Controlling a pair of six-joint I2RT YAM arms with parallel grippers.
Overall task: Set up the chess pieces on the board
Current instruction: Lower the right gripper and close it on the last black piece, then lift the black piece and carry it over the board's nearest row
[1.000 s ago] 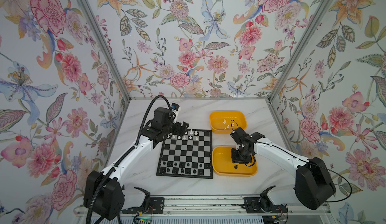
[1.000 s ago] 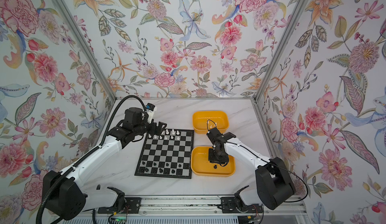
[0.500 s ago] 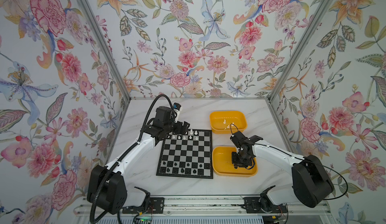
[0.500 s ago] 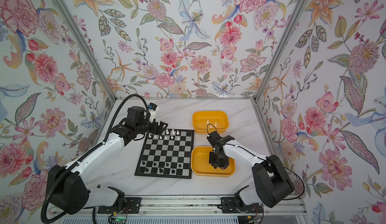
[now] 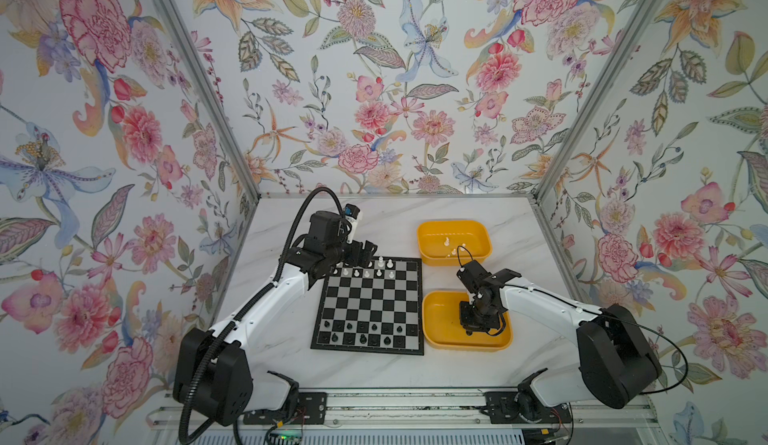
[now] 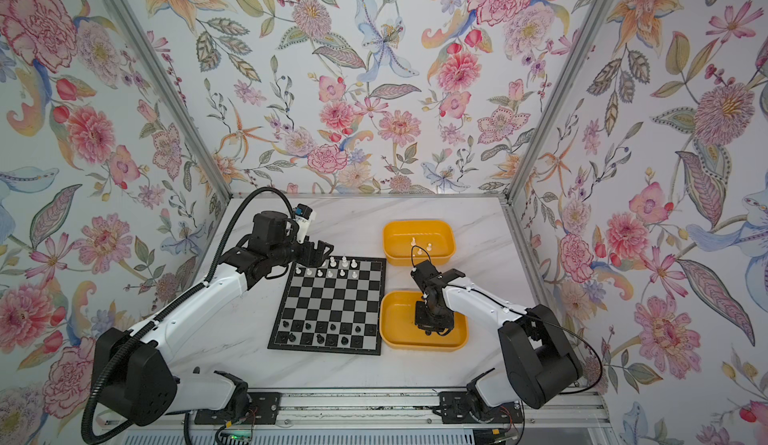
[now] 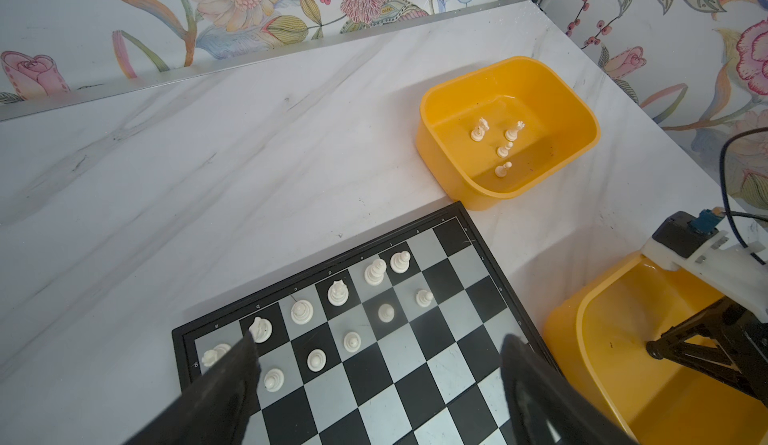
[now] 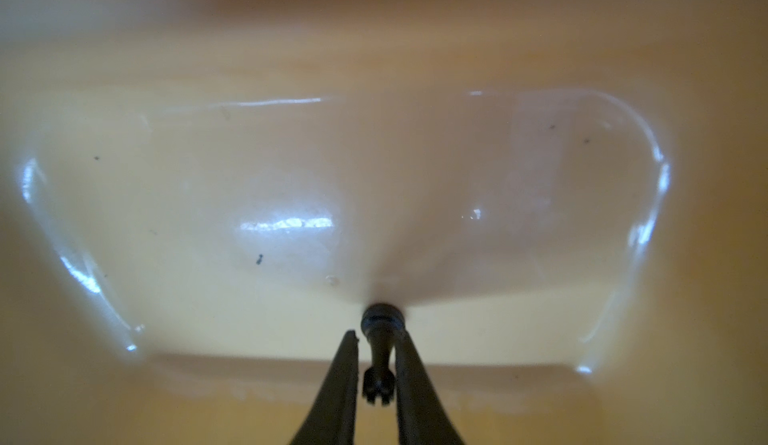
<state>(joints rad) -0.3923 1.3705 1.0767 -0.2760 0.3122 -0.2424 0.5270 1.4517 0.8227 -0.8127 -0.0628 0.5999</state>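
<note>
The right gripper (image 8: 378,335) reaches down into the near yellow tub (image 5: 440,318). Its jaws are drawn in to a narrow slot around a single black chess piece (image 8: 376,351) with a notched crown. The piece stands between the two fingers (image 8: 345,380), its base on the tub floor just beyond the tips and its crown up inside the slot. One finger looks to be against it, and a sliver of yellow shows beside the other, so I cannot tell whether the piece is clamped.

The left gripper (image 7: 380,347) hovers over the far left corner of the chessboard (image 7: 415,380) with its jaws spread wide, holding nothing. Several white pawns (image 7: 316,360) stand between the spread fingers. The white back-rank pieces (image 7: 338,293) stand in a row just beyond the tips. Farther out past one fingertip, the far yellow tub (image 7: 440,173) holds four loose white pieces (image 7: 504,149). The black pieces (image 5: 361,333) stand in two rows along the board's near edge, well apart from both sets of jaws.
</note>
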